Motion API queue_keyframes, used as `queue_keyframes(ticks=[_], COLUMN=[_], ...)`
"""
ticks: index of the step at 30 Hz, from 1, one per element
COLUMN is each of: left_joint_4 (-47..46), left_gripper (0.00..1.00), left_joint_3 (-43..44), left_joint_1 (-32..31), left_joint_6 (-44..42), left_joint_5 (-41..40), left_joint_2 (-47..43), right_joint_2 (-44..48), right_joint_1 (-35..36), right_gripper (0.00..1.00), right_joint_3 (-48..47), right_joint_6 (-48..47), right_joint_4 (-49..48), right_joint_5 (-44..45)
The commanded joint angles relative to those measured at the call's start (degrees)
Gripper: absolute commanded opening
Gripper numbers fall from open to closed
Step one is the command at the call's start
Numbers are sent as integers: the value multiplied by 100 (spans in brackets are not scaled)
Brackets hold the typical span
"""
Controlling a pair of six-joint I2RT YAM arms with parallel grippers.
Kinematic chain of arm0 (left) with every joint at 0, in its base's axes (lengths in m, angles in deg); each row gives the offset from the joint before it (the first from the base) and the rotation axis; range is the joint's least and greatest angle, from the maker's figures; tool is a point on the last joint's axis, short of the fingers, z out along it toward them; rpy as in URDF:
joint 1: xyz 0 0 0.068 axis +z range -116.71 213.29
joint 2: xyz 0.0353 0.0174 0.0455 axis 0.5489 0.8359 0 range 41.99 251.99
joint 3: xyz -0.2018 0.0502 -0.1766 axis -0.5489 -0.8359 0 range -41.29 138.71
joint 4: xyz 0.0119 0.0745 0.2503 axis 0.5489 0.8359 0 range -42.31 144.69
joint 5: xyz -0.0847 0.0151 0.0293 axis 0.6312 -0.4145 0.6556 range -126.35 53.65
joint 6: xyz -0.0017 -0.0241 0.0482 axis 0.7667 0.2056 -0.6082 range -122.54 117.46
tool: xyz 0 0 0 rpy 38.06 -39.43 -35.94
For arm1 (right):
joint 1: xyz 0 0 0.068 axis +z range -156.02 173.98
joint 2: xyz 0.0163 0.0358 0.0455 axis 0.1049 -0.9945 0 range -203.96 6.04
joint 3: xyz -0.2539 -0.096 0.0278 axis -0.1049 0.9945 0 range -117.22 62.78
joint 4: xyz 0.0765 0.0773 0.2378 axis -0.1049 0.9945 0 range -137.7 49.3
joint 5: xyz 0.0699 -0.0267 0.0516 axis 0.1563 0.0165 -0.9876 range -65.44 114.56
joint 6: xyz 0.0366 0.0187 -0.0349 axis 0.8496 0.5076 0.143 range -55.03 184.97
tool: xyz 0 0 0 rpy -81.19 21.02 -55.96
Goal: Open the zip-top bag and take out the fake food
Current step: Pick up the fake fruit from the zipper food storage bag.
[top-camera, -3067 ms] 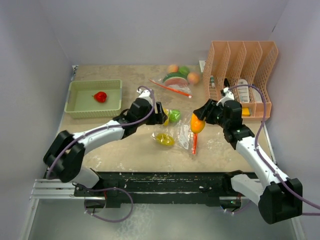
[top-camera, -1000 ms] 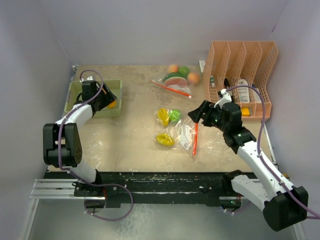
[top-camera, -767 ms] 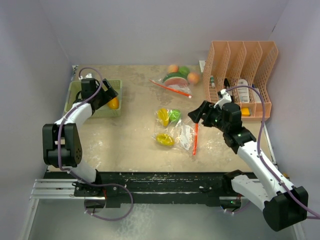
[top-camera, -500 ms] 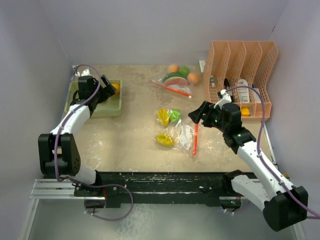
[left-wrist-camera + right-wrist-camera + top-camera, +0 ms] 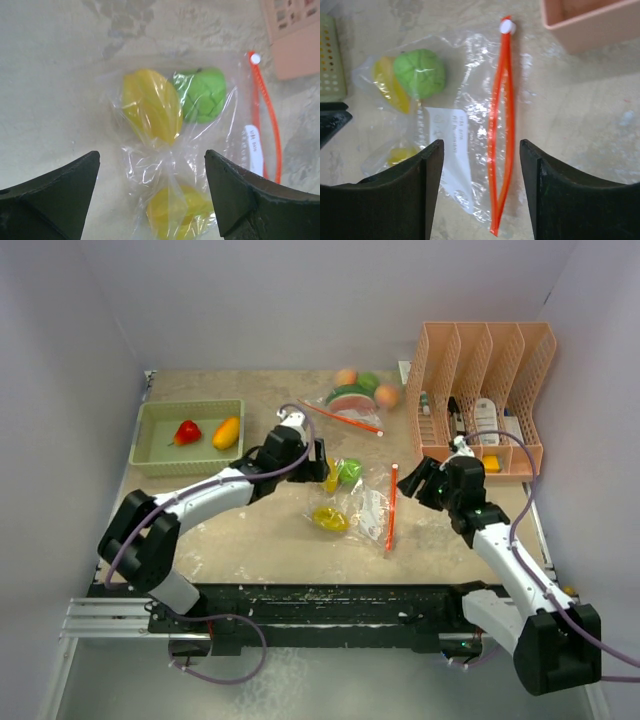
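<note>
The clear zip-top bag point(image 5: 368, 508) lies flat mid-table, its orange zip strip point(image 5: 500, 135) gaping slightly along the right side. Inside it are fake food pieces: a yellow one point(image 5: 152, 105), a green one point(image 5: 202, 95) and a second yellow one point(image 5: 177, 210). My left gripper point(image 5: 322, 468) hovers open over the bag's left end, the lower yellow piece showing between its fingers point(image 5: 55, 195). To the right of the zip strip, my right gripper point(image 5: 415, 480) stands open with the strip's lower end between its fingers point(image 5: 570, 195). Neither holds anything.
A green tray point(image 5: 158, 455) at back left holds a red piece point(image 5: 187, 431) and an orange piece point(image 5: 226, 432). A second bag of toy food point(image 5: 352, 397) lies at the back. A peach file rack point(image 5: 480, 390) stands at right, close behind my right gripper.
My left arm swung from the green tray to the bag at centre, leaving the orange piece in the tray. My right gripper drew back a little to the right.
</note>
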Motion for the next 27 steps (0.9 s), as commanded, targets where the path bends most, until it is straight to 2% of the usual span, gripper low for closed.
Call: queue_keyframes(ticks=[1, 3, 9, 12, 20, 27], left_joint_4=[-400, -496, -669, -730, -801, -831], left_gripper=[87, 84, 64, 50, 21, 1], left_joint_3=[-258, -351, -368, -366, -355, -338], left_joint_1=[-303, -408, -508, -504, -505, -505], left_joint_6=[300, 358, 360, 303, 255, 238], left_joint_5=[-116, -82, 131, 152, 262, 304], left_joint_2=[345, 438, 728, 834, 1068, 1155], right_joint_2=[264, 243, -208, -647, -1421, -1734], right_joint_1=[-341, -415, -446, -449, -439, -431], right_gripper=[58, 46, 15, 1, 0, 0], right_joint_3=[330, 462, 798, 963, 909, 732], right_joint_6=[195, 204, 244, 133, -183, -214], right_joint_4=[114, 84, -582, -1128, -2153, -2316], right_joint_5=[336, 297, -62, -332, -789, -1172])
